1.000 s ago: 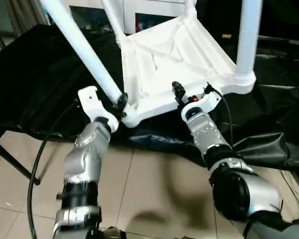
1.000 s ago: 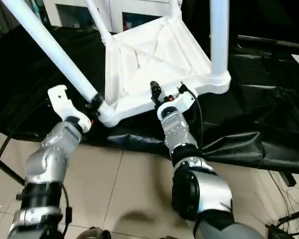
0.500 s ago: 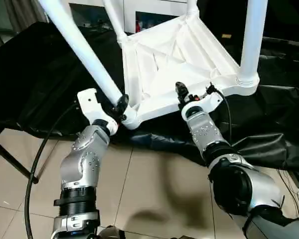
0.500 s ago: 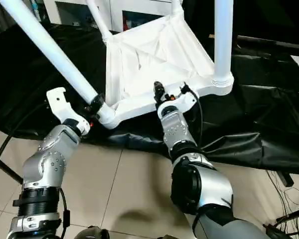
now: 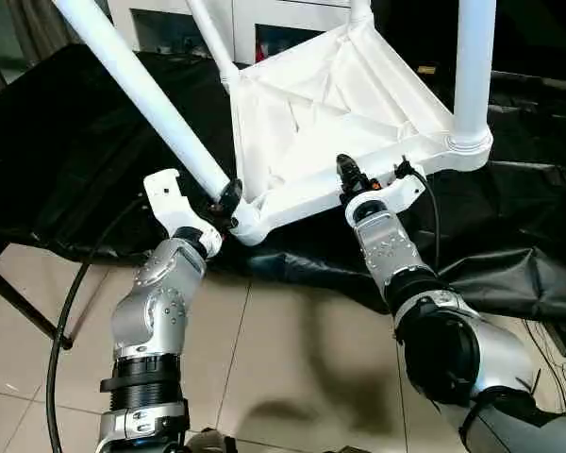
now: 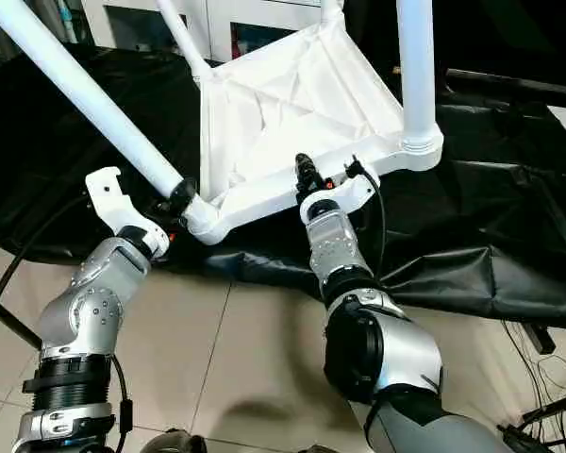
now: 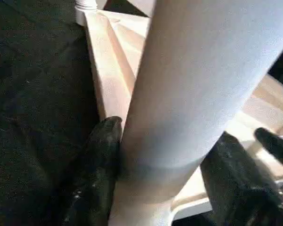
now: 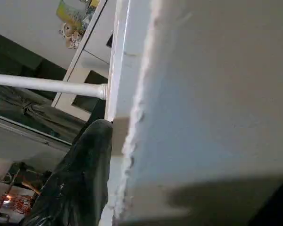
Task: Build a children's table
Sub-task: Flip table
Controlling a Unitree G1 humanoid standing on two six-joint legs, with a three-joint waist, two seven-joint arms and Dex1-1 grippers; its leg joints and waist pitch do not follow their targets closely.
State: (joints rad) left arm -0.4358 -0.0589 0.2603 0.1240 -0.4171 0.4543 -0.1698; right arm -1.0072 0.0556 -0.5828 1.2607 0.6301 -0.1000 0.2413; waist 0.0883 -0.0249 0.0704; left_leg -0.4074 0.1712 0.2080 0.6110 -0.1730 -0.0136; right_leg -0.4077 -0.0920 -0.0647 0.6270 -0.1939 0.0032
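Observation:
The children's table lies upside down and tilted on a black cloth, its ribbed top (image 5: 311,113) facing me and its legs pointing up. My left gripper (image 5: 228,198) is shut on the near-left leg (image 5: 141,90) just above its corner socket (image 5: 247,222). In the left wrist view, black fingers (image 7: 99,160) press both sides of that leg (image 7: 198,84). My right gripper (image 5: 357,181) is shut on the top's near rim. In the right wrist view, one finger (image 8: 80,179) lies against the rim (image 8: 203,117). Another leg (image 5: 474,66) stands at the right corner.
Black cloth (image 5: 66,142) covers the low work surface and drapes to the tiled floor (image 5: 283,359). A black cable (image 5: 64,321) hangs by my left arm, near a dark stand leg (image 5: 19,302). White cabinets (image 5: 264,14) stand behind.
My right gripper's fingers have closed in from wide open onto the top's near rim. The left gripper keeps its hold on the leg.

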